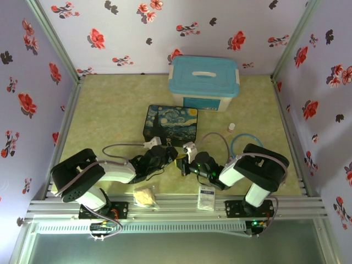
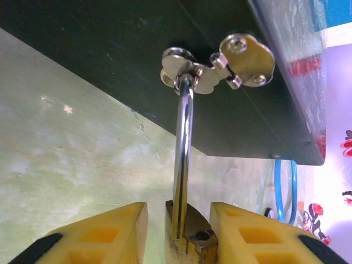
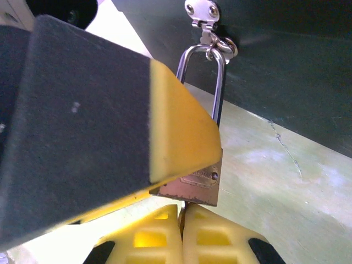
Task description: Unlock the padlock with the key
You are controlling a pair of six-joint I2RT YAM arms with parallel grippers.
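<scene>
Left jaws bracket the padlock (image 2: pixel 190 242), hung on the hasp (image 2: pixel 220 69) of the box (image 2: pixel 110 44): touching one side, a slit on the other, so clamping is unclear. Right jaws pinch tight on the key (image 3: pixel 183 207) under the padlock. If the lock swings, the key could miss or twist free.

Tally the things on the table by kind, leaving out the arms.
Boxes: 2, blue-lidded tub, painted tin
Packets: 2, yellowish packet, white packet
Padlock: 1
Key: 1
White cap: 1
Blue ring: 1
Total: 8
</scene>
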